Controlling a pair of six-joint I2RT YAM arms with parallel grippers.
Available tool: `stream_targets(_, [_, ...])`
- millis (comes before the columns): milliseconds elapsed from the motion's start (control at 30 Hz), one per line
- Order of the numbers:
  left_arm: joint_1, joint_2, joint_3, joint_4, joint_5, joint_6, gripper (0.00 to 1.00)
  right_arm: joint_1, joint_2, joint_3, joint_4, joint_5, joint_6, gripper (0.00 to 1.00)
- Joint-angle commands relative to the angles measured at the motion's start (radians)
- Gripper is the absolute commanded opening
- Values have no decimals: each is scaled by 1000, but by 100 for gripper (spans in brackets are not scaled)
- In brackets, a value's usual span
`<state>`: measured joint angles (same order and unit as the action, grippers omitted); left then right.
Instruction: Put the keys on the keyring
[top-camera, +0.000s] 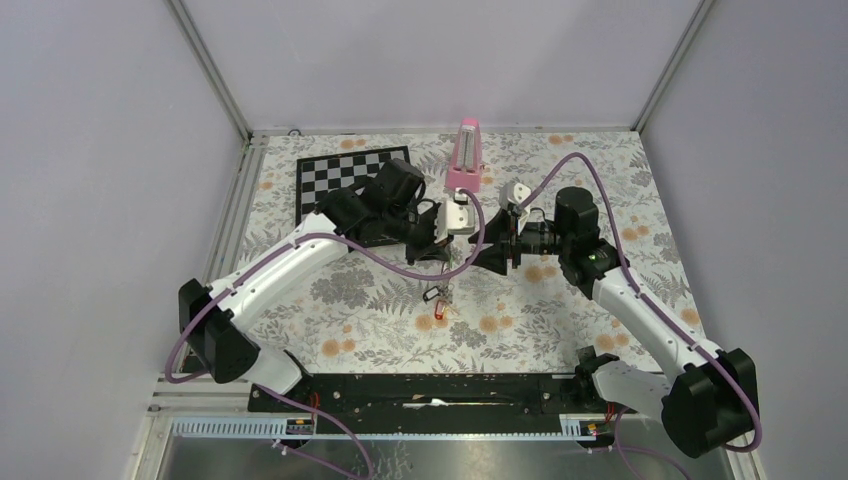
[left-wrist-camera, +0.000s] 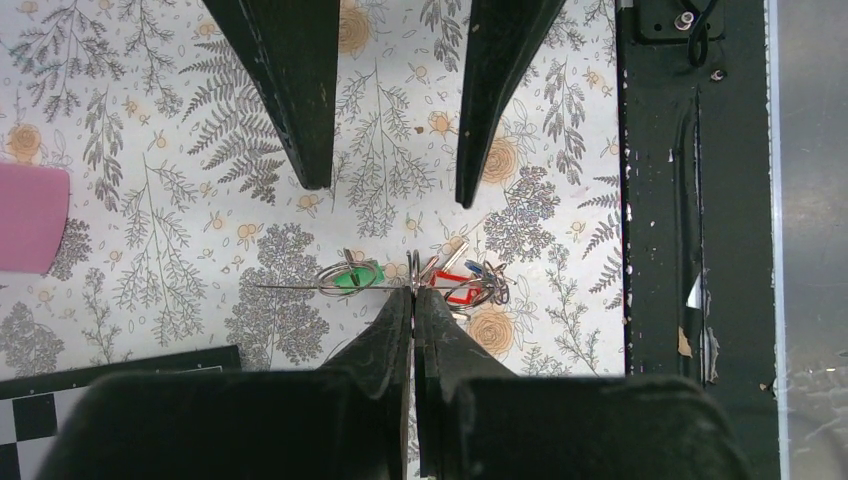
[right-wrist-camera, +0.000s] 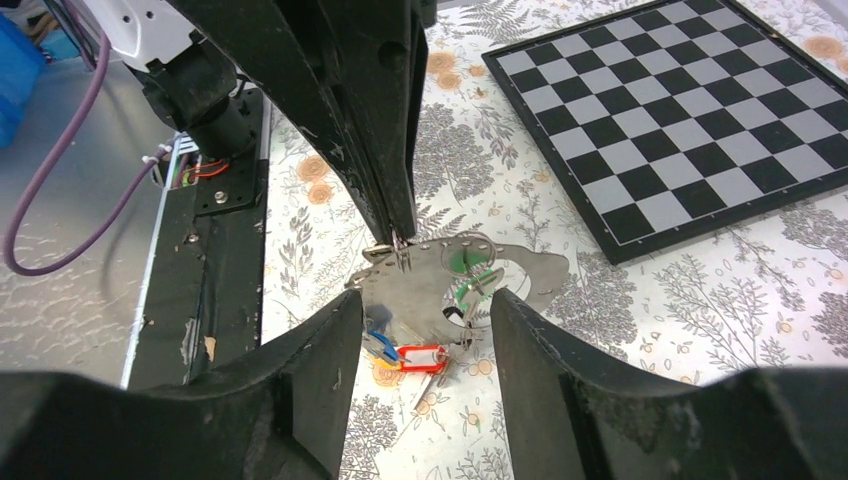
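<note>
Keyring (left-wrist-camera: 300, 287) is held above the floral tablecloth (right-wrist-camera: 310, 230), its wire pinched by the pressed-together jaws of the left gripper (left-wrist-camera: 413, 292). Green-, red- and blue-tagged keys (right-wrist-camera: 420, 357) are bunched at the loop. Right gripper (right-wrist-camera: 425, 300) jaws are spread just beside it.

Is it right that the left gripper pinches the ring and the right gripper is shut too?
Not quite. The left gripper does pinch the ring, but the right gripper is open, not shut. The right wrist view shows a wide gap between its fingers, with the keys seen through it.
</note>
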<state>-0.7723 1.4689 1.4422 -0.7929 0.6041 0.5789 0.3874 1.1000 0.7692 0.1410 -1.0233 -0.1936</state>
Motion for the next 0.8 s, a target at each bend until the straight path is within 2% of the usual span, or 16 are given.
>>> stream_targets(0, [-13, 15, 66, 13, -10, -11, 2, 22, 10, 12, 45, -43, 5, 58])
stream_targets(133, [-13, 28, 80, 14, 26, -35, 2, 38, 25, 10, 56, -41, 10, 59])
stream_targets(500, [-13, 47, 94, 14, 61, -56, 1, 66, 58, -14, 109, -55, 45, 51])
stream_targets(767, [-13, 45, 88, 14, 70, -57, 1, 70, 76, -21, 153, -61, 85, 34])
